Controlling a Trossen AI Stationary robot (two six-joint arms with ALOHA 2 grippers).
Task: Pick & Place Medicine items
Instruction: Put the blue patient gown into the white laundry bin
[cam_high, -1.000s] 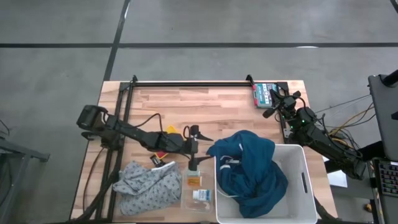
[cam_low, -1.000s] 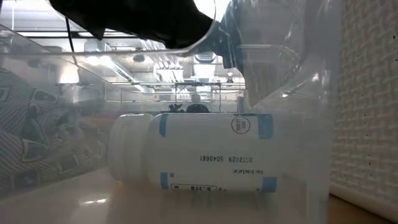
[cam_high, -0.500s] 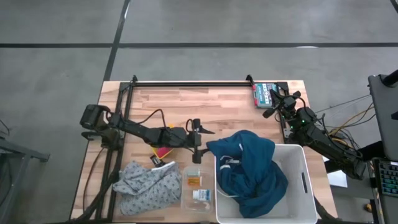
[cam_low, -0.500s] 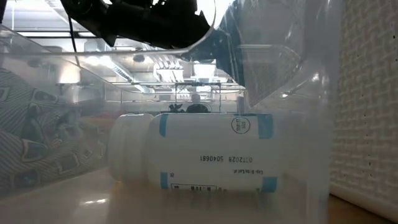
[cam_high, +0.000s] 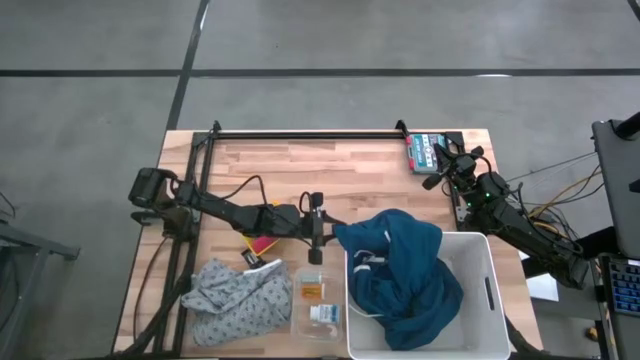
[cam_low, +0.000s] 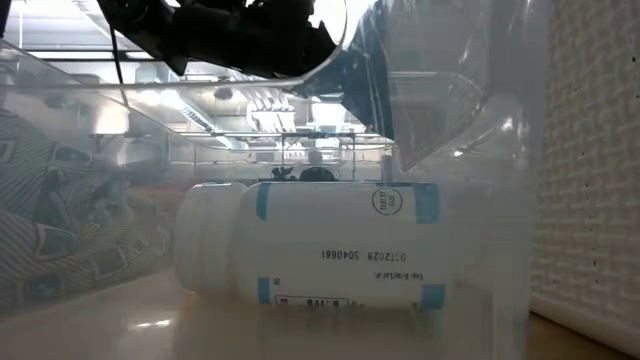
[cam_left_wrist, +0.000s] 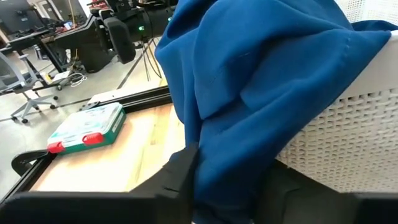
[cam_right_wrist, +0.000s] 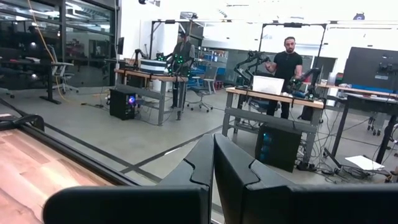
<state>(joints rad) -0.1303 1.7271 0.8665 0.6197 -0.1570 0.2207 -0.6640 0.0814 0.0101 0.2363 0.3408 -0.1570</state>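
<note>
Left gripper (cam_high: 318, 228): jaws closing on a fold of the blue cloth (cam_high: 400, 270) draped over the white basket (cam_high: 480, 262).
Right gripper (cam_high: 440, 160): parked at the table's far corner, jaws closed, empty.
Medicine items: orange bottle (cam_high: 311, 291) and white bottle (cam_low: 310, 245) already lie in the clear container (cam_high: 312, 324).
Progress: seemingly near finished.

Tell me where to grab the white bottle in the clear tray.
Grip the white bottle across the middle of its round body, coming straight down from above. It lies on its side, and the walls of the clear tray close off a level approach.
</note>
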